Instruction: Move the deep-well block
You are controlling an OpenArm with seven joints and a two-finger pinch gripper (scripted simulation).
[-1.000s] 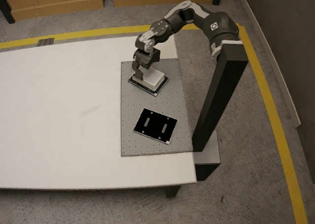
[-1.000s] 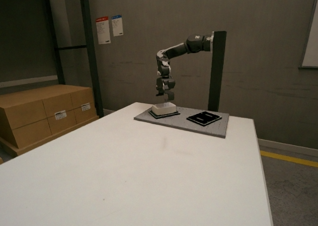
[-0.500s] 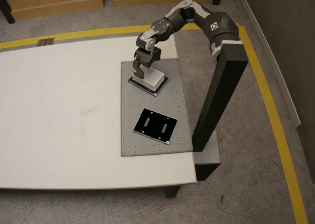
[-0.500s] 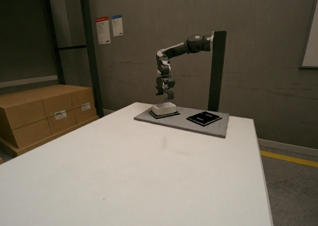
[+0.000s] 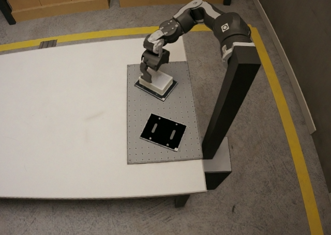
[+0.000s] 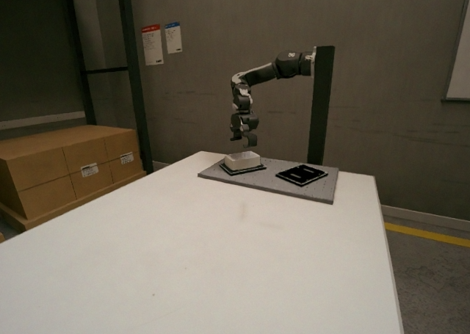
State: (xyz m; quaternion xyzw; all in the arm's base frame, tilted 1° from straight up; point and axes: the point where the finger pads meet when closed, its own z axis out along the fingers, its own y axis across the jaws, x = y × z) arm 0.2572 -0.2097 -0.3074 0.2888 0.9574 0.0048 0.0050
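Observation:
The white deep-well block sits in the far black nest N1 on the grey perforated plate. In the exterior view the block shows at the plate's left end. My gripper hangs open just above the block, fingers pointing down; in the exterior view the gripper stands a short gap above the block's top, touching nothing. The near black nest N2 is empty, with two slots in its face; it also shows in the exterior view. The cut-off corner is too small to tell.
The arm's black post stands at the table's right edge beside the plate. Cardboard boxes are stacked on the floor left of the table. A dark shelf upright stands behind them.

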